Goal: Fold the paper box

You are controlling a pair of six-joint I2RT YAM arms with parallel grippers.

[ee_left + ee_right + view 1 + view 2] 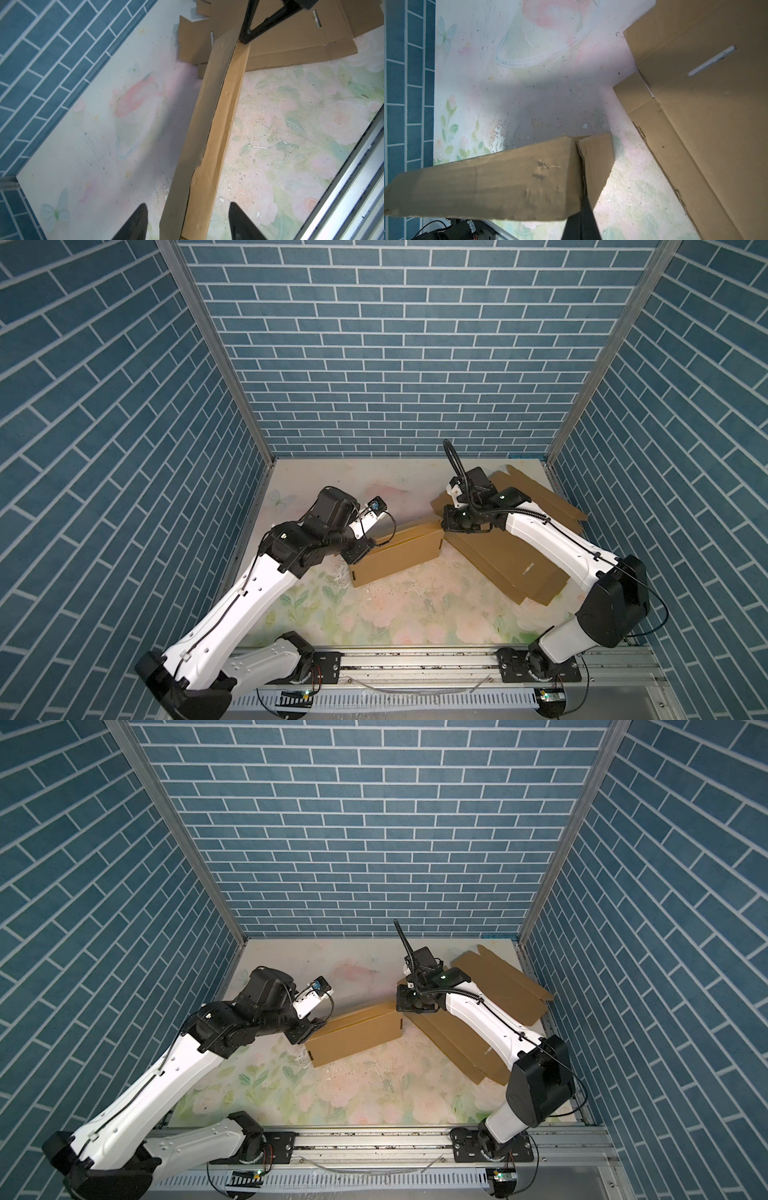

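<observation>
The paper box [397, 556] lies on the table [374, 614], approx. in its middle, as a long brown closed shape w/ a seam running along its top; both top views show it so. The left gripper [360, 551] is at the box end on the left arm's side. In the left wrist view its two black fingers [135, 224] stand wide apart, one on each side of the box [207, 145], and a strip of table shows between each finger and the cardboard, so this gripper is open and holds nothing. The right gripper [446, 530] is at the opposite end of the box. Its fingers are closed together to one thin black point; in the right wrist view this gripper [580, 207] sits at the slit between the box top and the short end flap, and in the left wrist view its tip [246, 39] touches the far end of the box on the seam. Whether it nips some cardboard there, I cannot tell. Beside that same end of the box, and partly under the right arm, lie flat cardboard sheets [507, 568], unfolded, w/ small white slots. Blue brick-pattern walls [374, 344] stand behind the box and on both sides of it.
</observation>
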